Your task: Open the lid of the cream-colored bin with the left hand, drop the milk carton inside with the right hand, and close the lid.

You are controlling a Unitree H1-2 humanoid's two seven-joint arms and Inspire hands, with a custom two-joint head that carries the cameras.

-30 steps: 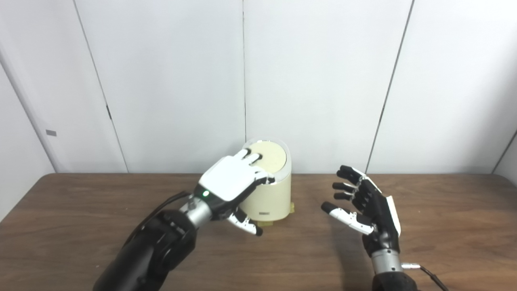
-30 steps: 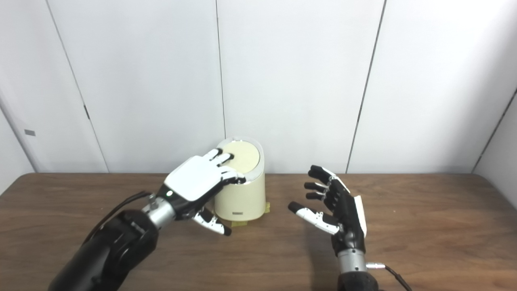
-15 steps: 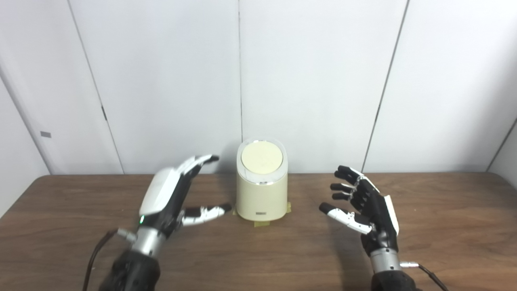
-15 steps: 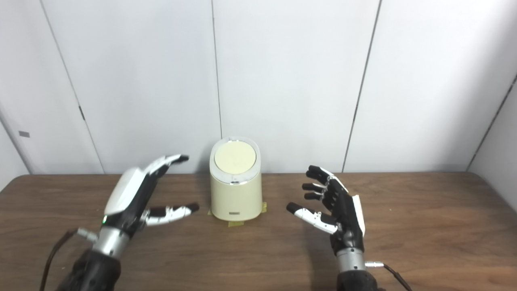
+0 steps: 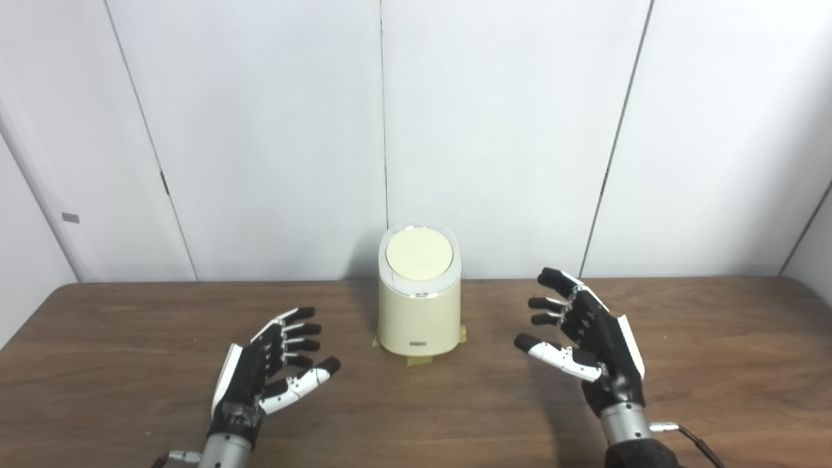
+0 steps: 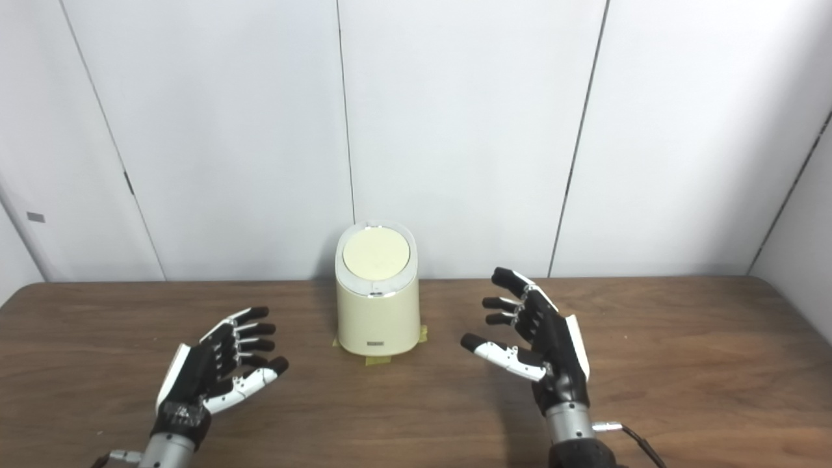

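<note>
Cream-colored bin [image 5: 419, 305] upright at worktop [image 5: 130, 383] rear centre, taped at base against sliding; lid [image 5: 419, 255] shut. Left hand [image 5: 270, 367] and right hand [image 5: 588, 341] flank bin, well apart, fingers spread, empty. Milk carton not visible, presumably inside.

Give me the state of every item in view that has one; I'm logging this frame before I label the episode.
cream-colored bin: upright on the table, touched by neither hand.
lid: closed.
left hand: open, holding nothing, palm up, left of the bin.
right hand: open, holding nothing, right of the bin.
milk carton: not in view.
</note>
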